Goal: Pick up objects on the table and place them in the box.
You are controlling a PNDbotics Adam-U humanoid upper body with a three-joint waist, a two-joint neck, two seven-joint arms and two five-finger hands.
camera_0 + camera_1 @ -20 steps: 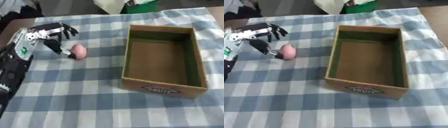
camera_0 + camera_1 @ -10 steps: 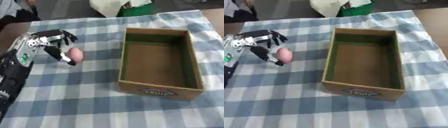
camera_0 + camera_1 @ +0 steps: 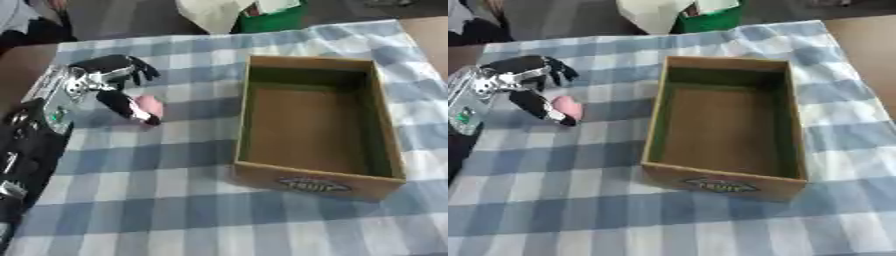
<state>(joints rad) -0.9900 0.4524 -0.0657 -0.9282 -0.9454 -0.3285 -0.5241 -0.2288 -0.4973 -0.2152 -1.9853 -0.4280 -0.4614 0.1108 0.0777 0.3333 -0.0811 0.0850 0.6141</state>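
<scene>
Pink object [image 3: 149,105], small and rounded, lying on the checked tablecloth [image 3: 175,200] well to the left of the cardboard box [image 3: 317,120], level with the box's middle. Judged light and smooth-skinned from its size and shape; hard or soft cannot be told. Likely to roll or slide on the cloth if nudged from one side only. Left hand [image 3: 112,80] poised over and just left of it, thumb down along the near-left flank and appearing to touch, fingers curled above the far side; not yet seen closed round the object. Best taken across the widest part, thumb and fingers on opposite flanks, so as not to squeeze it out sideways. Box open-topped and upright, interior bare, no object inside. Right hand not visible in either view. Dark shapes and a green container [image 3: 276,17] beyond the box's far end, clear of the work.
</scene>
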